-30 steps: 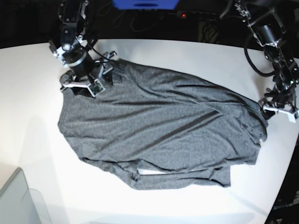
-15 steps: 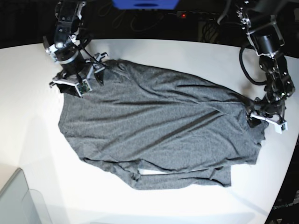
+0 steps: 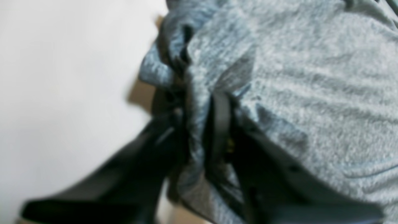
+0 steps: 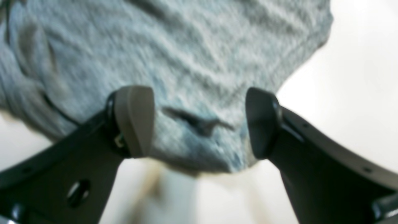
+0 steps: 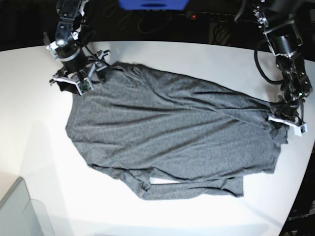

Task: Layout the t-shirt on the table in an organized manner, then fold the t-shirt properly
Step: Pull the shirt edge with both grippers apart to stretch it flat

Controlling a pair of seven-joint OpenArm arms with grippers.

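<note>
The dark-grey t-shirt (image 5: 167,132) lies spread and wrinkled across the white table (image 5: 197,54), with a sleeve folded under at its near edge. In the base view my left gripper (image 5: 284,119) sits at the shirt's right edge. The left wrist view shows that gripper (image 3: 199,118) shut on a bunched fold of the t-shirt (image 3: 311,77). My right gripper (image 5: 69,82) is at the shirt's far left corner. The right wrist view shows it (image 4: 199,121) wide open, its fingertips (image 4: 133,121) straddling the edge of the t-shirt (image 4: 186,46) above the table (image 4: 357,77).
A translucent grey bin corner (image 5: 19,211) stands at the near left. The table's curved edge (image 5: 300,196) runs close to the shirt on the right. Cables and a blue object (image 5: 152,4) lie in the dark behind the table.
My left gripper moved in onto the shirt's right edge and closed on it. My right gripper opened wider and shifted up and left to the shirt's corner; the shirt's left edge drew in slightly.
</note>
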